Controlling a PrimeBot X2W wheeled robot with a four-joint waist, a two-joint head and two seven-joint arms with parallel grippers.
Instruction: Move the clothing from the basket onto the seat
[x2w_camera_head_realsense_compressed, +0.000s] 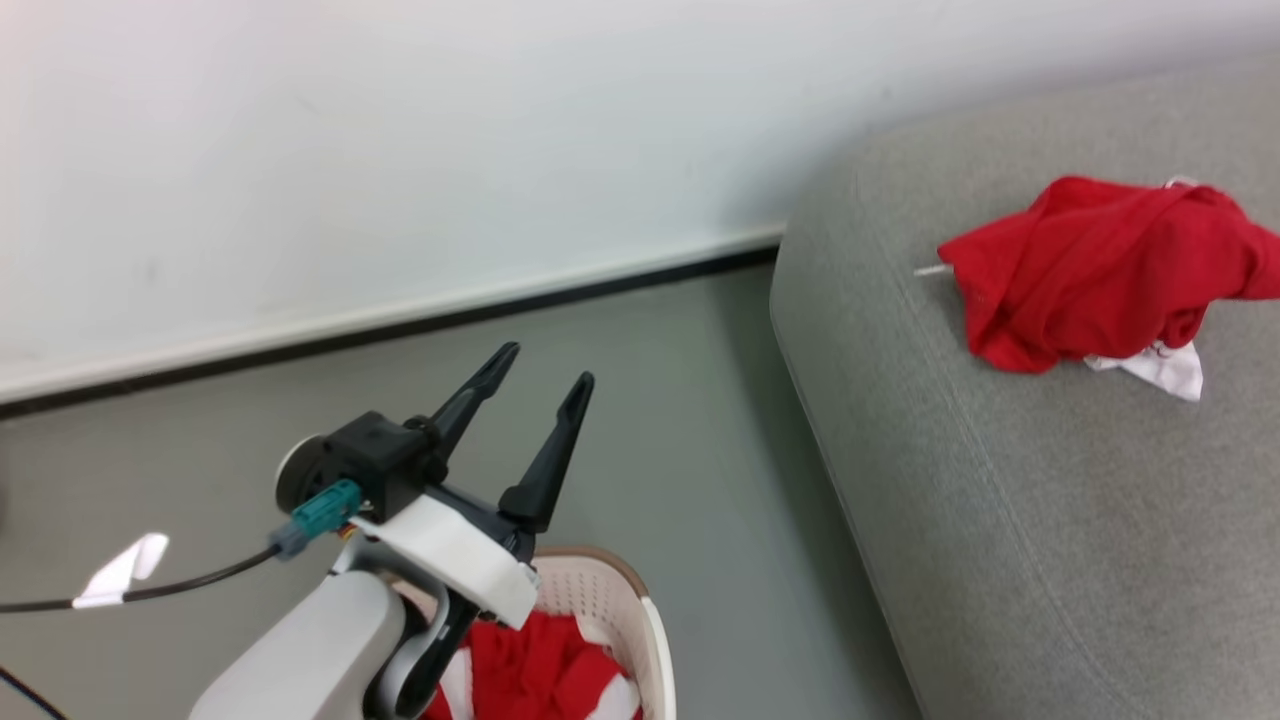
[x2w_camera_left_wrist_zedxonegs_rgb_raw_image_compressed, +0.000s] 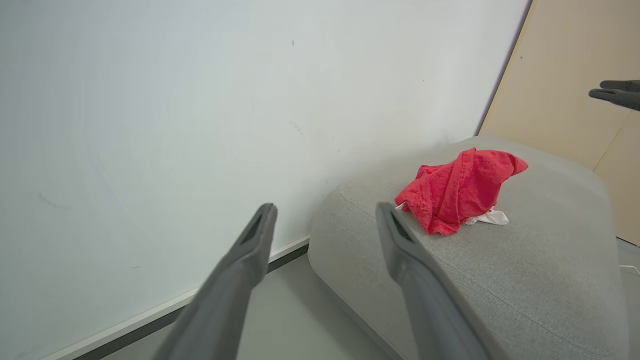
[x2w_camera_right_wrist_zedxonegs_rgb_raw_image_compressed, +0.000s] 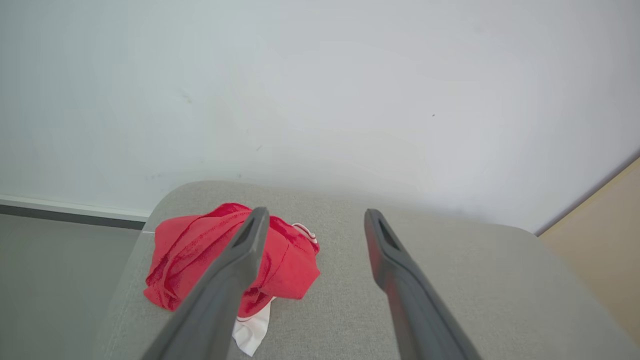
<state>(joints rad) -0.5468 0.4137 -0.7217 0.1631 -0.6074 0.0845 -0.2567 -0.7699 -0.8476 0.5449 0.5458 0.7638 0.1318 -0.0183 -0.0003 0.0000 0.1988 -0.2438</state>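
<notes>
The left end effector (x2w_camera_head_realsense_compressed: 548, 363) is raised above the basket (x2w_camera_head_realsense_compressed: 640, 610), its two dark fingers spread with nothing between them. The left wrist view confirms the gap.

The right end effector (x2w_camera_right_wrist_zedxonegs_rgb_raw_image_compressed: 316, 213) is also spread and empty in its own wrist view. It is poised over the seat (x2w_camera_right_wrist_zedxonegs_rgb_raw_image_compressed: 450, 280), and its left finger partly covers the red garment (x2w_camera_right_wrist_zedxonegs_rgb_raw_image_compressed: 200, 250).

That red garment lies crumpled on the seat near the rounded end. A white piece (x2w_camera_head_realsense_compressed: 1165, 368) shows at its lower edge; whether this is trim or a tag cannot be told. The head view cuts the garment off at the right edge.

The basket is cut off by the bottom edge of the head view and partly hidden by the left forearm. More red and white fabric (x2w_camera_head_realsense_compressed: 530, 665) lies inside it; how many pieces cannot be told.

In the left wrist view, two dark fingertips (x2w_camera_left_wrist_zedxonegs_rgb_raw_image_compressed: 615, 92) enter at the right edge, cut off, in front of a tan panel (x2w_camera_left_wrist_zedxonegs_rgb_raw_image_compressed: 575, 75).
</notes>
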